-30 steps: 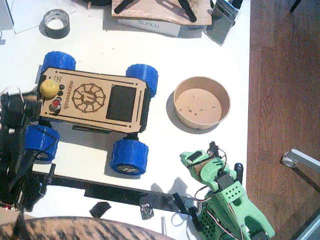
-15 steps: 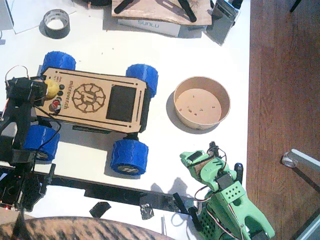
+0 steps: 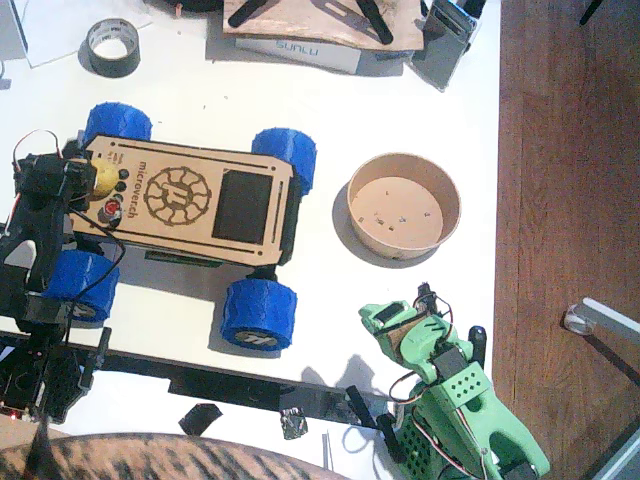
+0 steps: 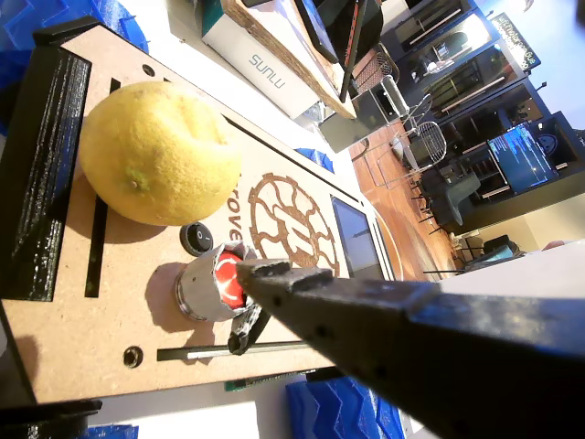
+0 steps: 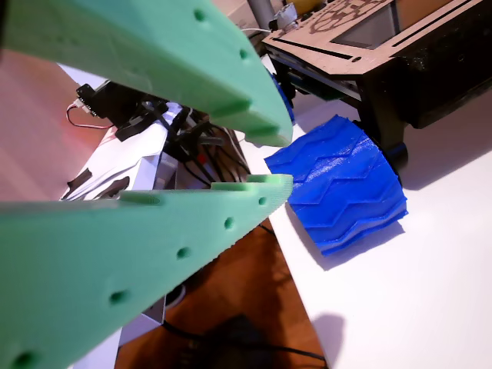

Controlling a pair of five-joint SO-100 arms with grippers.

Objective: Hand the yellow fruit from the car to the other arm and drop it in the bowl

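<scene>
The yellow fruit [image 3: 103,176] sits on the left end of the car [image 3: 190,200], a light-wood deck on blue wheels. My black left gripper [image 3: 78,180] is at that end, open. In a wrist view only one finger shows, right of the fruit, over the red button [image 4: 224,274]. The tan bowl [image 3: 403,238] stands to the right of the car. The green other arm [image 3: 450,400] rests at the front right. Its gripper [image 5: 286,157] is open and holds nothing.
A grey tape roll [image 3: 112,45] and a SUNLU box [image 3: 300,50] lie at the back. A blue wheel [image 5: 346,192] is just ahead of the green jaws. The table's right edge [image 3: 497,200] drops to a wood floor. A black bar [image 3: 200,375] runs along the front.
My left arm has reached up and in from the left edge, bringing its open gripper close to the fruit. The fruit, car, bowl and green arm have not moved.
</scene>
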